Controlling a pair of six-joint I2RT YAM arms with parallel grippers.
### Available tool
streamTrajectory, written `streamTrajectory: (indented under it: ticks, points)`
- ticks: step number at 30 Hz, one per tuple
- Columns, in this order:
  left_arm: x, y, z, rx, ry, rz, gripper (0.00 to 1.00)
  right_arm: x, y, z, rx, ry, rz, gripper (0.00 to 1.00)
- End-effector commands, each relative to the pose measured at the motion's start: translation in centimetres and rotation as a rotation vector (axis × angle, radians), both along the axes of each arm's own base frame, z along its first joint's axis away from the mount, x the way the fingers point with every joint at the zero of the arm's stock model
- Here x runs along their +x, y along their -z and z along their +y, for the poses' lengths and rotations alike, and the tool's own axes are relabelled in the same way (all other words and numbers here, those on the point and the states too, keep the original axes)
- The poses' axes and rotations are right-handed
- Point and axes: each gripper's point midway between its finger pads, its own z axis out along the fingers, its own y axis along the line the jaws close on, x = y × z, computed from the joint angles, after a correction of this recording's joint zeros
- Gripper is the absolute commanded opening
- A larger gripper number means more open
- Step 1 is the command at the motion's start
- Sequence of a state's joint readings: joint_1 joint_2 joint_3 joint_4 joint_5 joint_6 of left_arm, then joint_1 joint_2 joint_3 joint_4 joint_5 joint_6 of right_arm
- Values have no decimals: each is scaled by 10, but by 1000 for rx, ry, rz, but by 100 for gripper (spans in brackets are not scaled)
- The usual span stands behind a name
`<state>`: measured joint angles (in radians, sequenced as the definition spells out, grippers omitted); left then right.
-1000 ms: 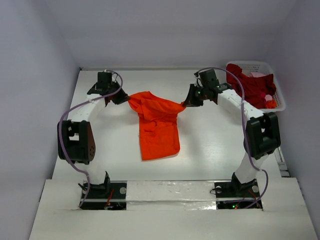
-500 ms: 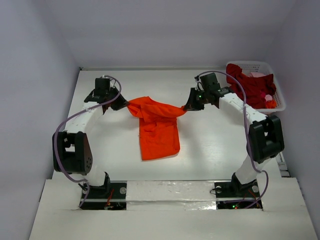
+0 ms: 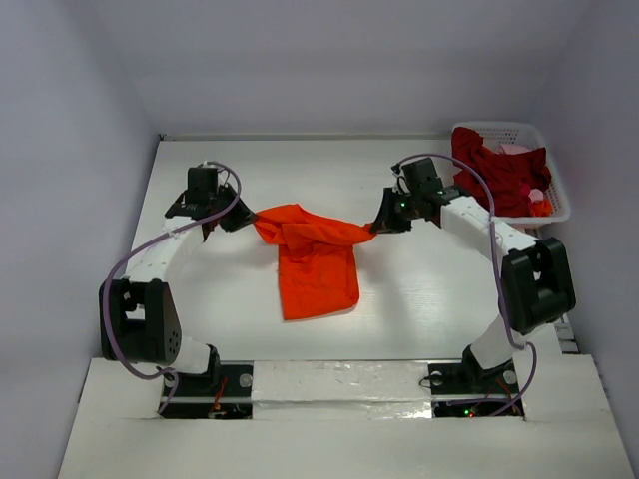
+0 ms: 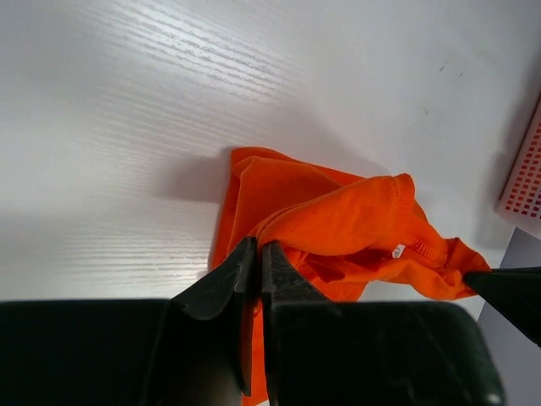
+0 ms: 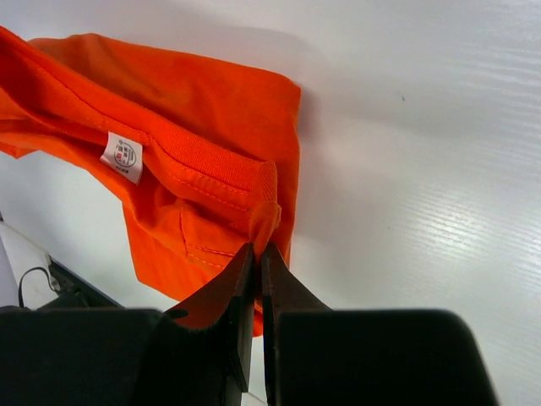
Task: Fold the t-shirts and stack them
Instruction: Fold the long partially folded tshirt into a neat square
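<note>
Orange t-shirt (image 3: 315, 264) sits mid counter (image 3: 429, 289), its top edge held up between 2 pinches: left jaws and right jaws each clamp an upper corner. Within 1 second both arms drew it nearer and tauter. Flattening for the fold seems underway.

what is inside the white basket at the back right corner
The white basket holds a heap of dark red shirts, with a pinkish cloth at the far side and a small orange bit near the front. Whatever lies under the heap is covered.

T-shirt (image 3: 318, 269) on table (image 3: 429, 289) centre, basket (image 3: 502, 127) of shirts (image 3: 504, 175) far right
</note>
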<state>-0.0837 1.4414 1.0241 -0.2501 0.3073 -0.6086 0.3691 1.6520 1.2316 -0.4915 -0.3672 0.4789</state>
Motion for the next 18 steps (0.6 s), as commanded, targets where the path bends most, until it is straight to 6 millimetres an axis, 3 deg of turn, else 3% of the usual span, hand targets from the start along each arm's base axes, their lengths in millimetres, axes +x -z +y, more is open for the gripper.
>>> streamTrajectory:
  ticks: [1,9,18]
  points:
    - [-6,-15,0,4,17,-65,0,-3,-26,7,39,-22,-82,0]
    - [-22,-14,-2,-13,20,-66,0,-15,-32,1,37,-15,-88,0]
    - [-32,-13,-1,-15,16,-66,0,-30,-22,-1,35,-28,-67,0]
